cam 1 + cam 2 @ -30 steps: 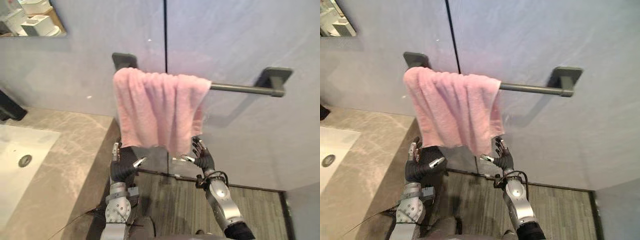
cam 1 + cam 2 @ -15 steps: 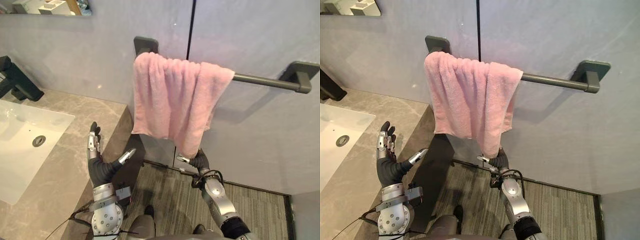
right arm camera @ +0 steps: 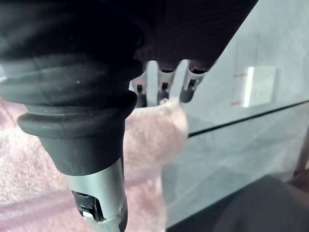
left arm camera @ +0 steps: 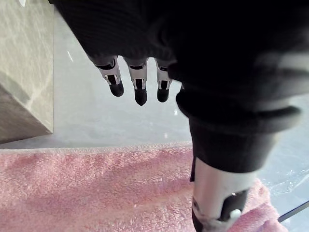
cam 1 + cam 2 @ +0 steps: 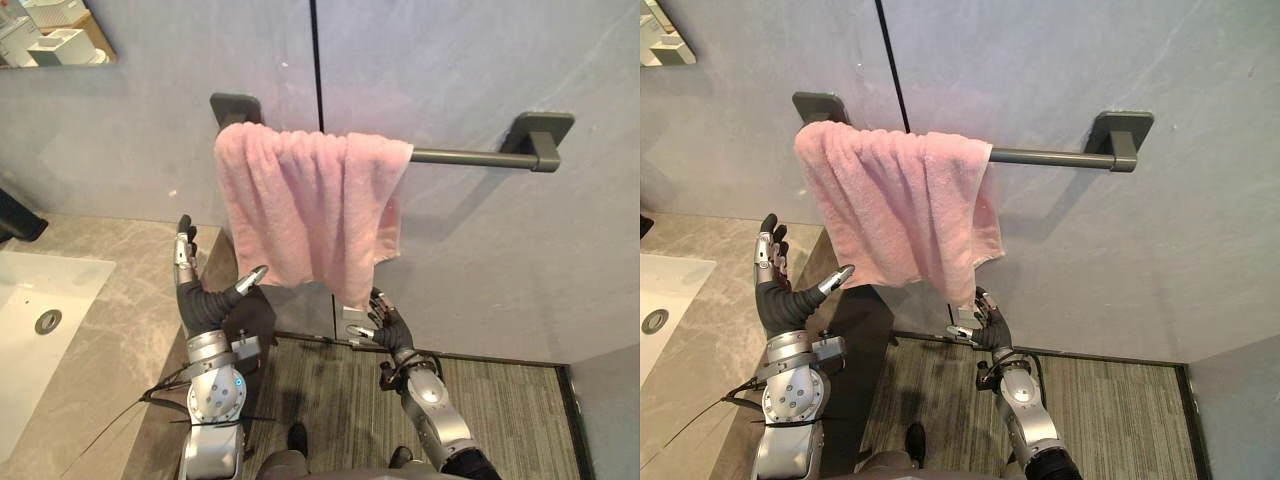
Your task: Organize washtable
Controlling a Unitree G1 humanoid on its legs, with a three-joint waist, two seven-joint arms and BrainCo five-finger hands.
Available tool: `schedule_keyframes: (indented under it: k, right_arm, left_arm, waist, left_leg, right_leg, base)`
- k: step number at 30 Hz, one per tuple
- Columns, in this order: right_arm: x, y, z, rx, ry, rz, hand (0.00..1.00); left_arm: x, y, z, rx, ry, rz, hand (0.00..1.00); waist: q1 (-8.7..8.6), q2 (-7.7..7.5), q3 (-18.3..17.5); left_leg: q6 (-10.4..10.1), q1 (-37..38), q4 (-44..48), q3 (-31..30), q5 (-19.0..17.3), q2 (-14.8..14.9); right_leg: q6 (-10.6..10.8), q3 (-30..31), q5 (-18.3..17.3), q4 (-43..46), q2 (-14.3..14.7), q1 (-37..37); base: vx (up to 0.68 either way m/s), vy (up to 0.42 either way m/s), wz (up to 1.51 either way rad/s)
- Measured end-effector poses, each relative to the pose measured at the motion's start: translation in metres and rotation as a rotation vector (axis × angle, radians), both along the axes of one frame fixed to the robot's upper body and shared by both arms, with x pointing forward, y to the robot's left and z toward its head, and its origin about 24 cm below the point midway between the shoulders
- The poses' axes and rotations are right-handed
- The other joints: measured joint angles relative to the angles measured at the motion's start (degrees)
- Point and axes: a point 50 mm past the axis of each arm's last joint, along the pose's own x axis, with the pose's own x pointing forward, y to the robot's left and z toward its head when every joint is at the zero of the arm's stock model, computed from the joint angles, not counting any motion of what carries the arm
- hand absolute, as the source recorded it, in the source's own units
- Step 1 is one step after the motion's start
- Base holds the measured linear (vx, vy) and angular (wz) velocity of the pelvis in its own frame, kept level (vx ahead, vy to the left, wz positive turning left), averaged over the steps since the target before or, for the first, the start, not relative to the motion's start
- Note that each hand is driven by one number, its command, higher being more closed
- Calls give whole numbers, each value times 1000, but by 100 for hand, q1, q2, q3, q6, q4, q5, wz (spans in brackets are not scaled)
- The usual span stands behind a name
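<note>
Over the rail hangs a bunched pink towel; left hand and right hand seem spread.

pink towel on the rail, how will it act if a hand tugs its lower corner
Probably floppy: the pink towel hangs in soft folds and would sag when lifted. It is only draped over the rail, so a tug may slide it off. Its looped pile looks grippy, likely not slippery.
</note>
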Motion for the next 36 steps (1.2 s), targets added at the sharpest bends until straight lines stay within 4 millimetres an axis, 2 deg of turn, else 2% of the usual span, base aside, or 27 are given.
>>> schedule_keyframes:
  k: [6, 13, 14, 18, 25, 26, 32, 36]
  right_arm:
    - [7, 8, 26, 40, -105, 19, 0]
    - [22, 38, 80, 114, -314, 111, 0]
    - [23, 41, 84, 119, -332, 121, 0]
    - [26, 54, 116, 163, -451, 161, 0]
    - [22, 57, 130, 198, -506, 169, 0]
    - [21, 60, 131, 200, -510, 187, 100]
    - [23, 79, 153, 205, -594, 261, 100]
    - [25, 79, 158, 196, -612, 245, 100]
  left_arm:
    - [14, 6, 1, -6, 19, 26, 0]
    - [34, 1, 8, -37, 16, -38, 0]
    - [35, 1, 9, -43, 13, -41, 100]
    - [49, -2, 19, -104, -32, -80, 100]
    - [65, -6, 44, -148, -131, -142, 100]
    - [67, -7, 46, -147, -139, -145, 100]
    - [70, -9, 55, -160, -178, -159, 100]
    - [70, -11, 57, -161, -195, -170, 100]
  waist:
    - [-16, -3, -2]
    - [-69, -1, 5]
    - [-69, 0, 6]
    - [-119, 9, 53]
    - [-163, 71, 300]
    - [-163, 83, 319]
    - [-157, 117, 451]
    - [-156, 127, 456]
  left_leg:
    - [-8, -16, -149, 180, 56, 11]
    - [8, -113, -172, 327, 68, -2]
    - [8, -121, -172, 348, 68, -1]
    - [8, -154, -175, 436, 68, -4]
    - [9, -201, -176, 493, 68, -1]
    - [8, -203, -176, 502, 68, 0]
    - [9, -257, -175, 585, 68, -7]
    - [9, -272, -174, 584, 68, -8]
  right_leg:
    - [-8, 151, 205, -279, 39, -73]
    - [-2, 280, 286, -340, 59, -239]
    - [-3, 294, 287, -338, 60, -254]
    - [-3, 353, 305, -340, 58, -316]
    - [-4, 381, 305, -303, 57, -417]
    - [-4, 386, 305, -303, 57, -424]
    - [-3, 511, 304, -240, 42, -568]
    - [-3, 511, 301, -228, 39, -588]
  base:
    - [-11, 11, -15]
    - [-2, 5, -8]
    - [8, 6, -11]
    - [3, 4, -6]
    - [-3, 0, -4]
    - [0, 0, 0]
    - [5, 5, -8]
    - [5, 0, -1]
